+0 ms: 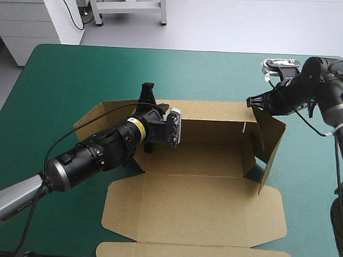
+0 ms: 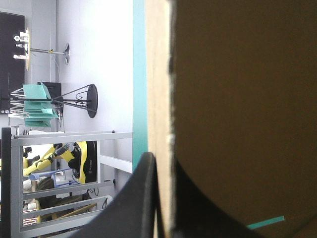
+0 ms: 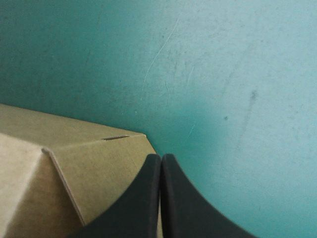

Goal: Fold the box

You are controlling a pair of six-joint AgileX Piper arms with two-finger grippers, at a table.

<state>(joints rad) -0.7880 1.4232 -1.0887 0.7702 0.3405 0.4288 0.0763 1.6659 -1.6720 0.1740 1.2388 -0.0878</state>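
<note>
- Nearest you in the high view, the box's lid lies flat on the table's near side. Its tuck flap runs off the picture's lower edge.
- The box sits at mid-table as an open brown tray, with its floor bare and its back wall raised along the far side.
- Its right end wall stands up, tilted, with its far top corner at the right gripper.
- Your left arm covers the box's left end, where only a raised side flap shows, slanting outward from the back wall.
- The left gripper sits at the back wall's left part. In its wrist view the wall's edge runs between the black fingers, which are clamped on it. The inner finger is lost in shadow.
- In the right wrist view the right claw's fingers are pressed almost together into one arch on the wall's corner. The board runs in under them, and the nip itself is hard to see.
- The teal-green cover lies around the box.
</note>
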